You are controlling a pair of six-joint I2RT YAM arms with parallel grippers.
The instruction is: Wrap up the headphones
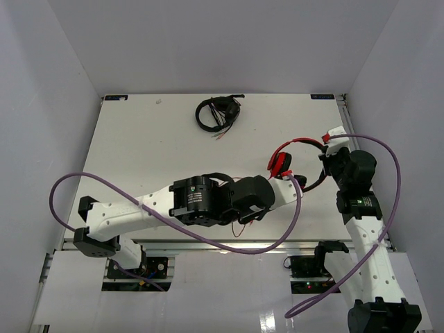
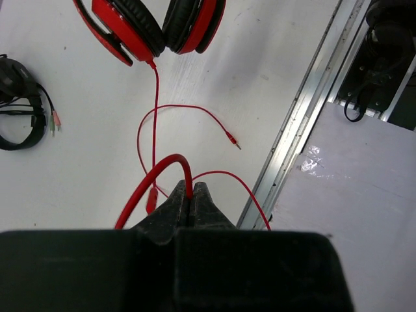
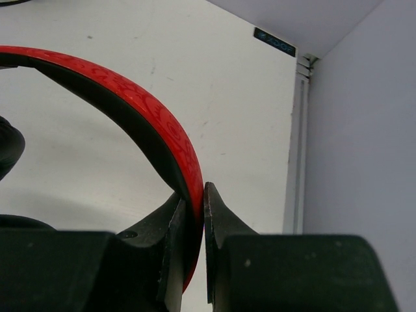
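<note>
The red headphones (image 1: pixel 286 158) hang tilted above the table's right side. My right gripper (image 3: pixel 192 198) is shut on their headband (image 3: pixel 149 117), red outside and black inside. The ear cups (image 2: pixel 156 26) show at the top of the left wrist view. The thin red cable (image 2: pixel 155 104) runs from a cup down to my left gripper (image 2: pixel 190 193), which is shut on a loop of it. The plug (image 2: pixel 233 140) lies loose on the table near the front rail. In the top view my left gripper (image 1: pixel 286 186) is just below the ear cups.
Black headphones with a bundled cable (image 1: pixel 218 113) lie at the table's far middle, also in the left wrist view (image 2: pixel 19 104). The metal front rail (image 2: pixel 305 110) runs along the table edge. A white wall (image 3: pixel 364 130) stands close to the right.
</note>
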